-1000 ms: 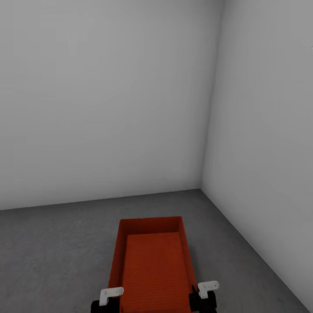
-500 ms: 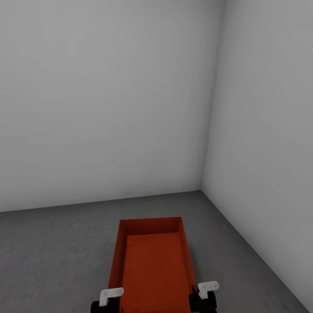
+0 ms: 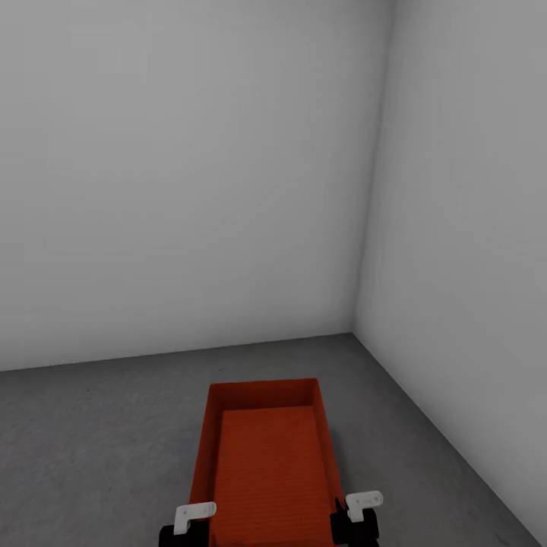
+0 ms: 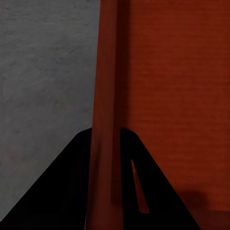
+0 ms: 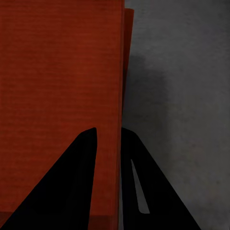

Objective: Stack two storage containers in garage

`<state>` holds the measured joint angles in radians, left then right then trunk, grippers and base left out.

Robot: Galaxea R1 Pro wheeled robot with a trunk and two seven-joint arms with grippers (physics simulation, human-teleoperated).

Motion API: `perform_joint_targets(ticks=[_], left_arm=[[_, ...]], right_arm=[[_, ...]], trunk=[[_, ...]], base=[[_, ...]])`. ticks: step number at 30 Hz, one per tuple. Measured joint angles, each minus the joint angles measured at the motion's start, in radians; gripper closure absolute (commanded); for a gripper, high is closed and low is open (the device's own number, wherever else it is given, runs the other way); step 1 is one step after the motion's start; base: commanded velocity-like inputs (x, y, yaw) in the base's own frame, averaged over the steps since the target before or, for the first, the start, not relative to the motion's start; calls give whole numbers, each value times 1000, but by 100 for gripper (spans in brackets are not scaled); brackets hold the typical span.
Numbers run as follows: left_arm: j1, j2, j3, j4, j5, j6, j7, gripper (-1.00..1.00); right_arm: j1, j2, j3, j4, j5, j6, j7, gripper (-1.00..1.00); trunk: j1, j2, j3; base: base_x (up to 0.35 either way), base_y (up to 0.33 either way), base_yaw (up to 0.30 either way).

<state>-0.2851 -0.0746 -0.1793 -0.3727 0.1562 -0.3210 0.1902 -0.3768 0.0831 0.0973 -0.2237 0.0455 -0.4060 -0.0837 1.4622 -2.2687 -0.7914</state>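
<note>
The container [image 3: 266, 463] sits at lower centre, long axis pointing away toward the corner where two walls [image 3: 175, 175] meet. Each gripper (left [image 4: 108, 143], right [image 5: 109, 139]) apparently clamps a side wall over the floor [image 3: 91, 441].

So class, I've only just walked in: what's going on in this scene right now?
A two-armed robot is holding one orange-red storage container in a bare corner of the garage. The left gripper is clamped on one long side wall and the right gripper on the opposite wall, with one finger inside and one outside each. The container is open-topped and empty, held over the dark grey concrete floor; whether it already rests on it can't be told.
</note>
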Motion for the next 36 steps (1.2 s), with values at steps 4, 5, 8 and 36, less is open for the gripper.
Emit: perform_joint_targets(ticks=[4,5,8,36], left_arm=[[0,0,0,0,1,0,-1,100],[0,0,0,0,0,0,0,100],[0,0,0,0,0,0,0,100],[1,9,-4,10,10,-3,24,-100]], right_arm=[[0,0,1,0,-1,0,-1,100],[0,0,1,0,-1,0,-1,100],[0,0,1,0,-1,0,-1,100],[-1,0,3,0,0,-7,-2,100]], trunk=[[0,0,0],[0,0,0],[0,0,0],[3,0,0]], base=[[0,0,0],[0,0,0],[0,0,0],[0,0,0]])
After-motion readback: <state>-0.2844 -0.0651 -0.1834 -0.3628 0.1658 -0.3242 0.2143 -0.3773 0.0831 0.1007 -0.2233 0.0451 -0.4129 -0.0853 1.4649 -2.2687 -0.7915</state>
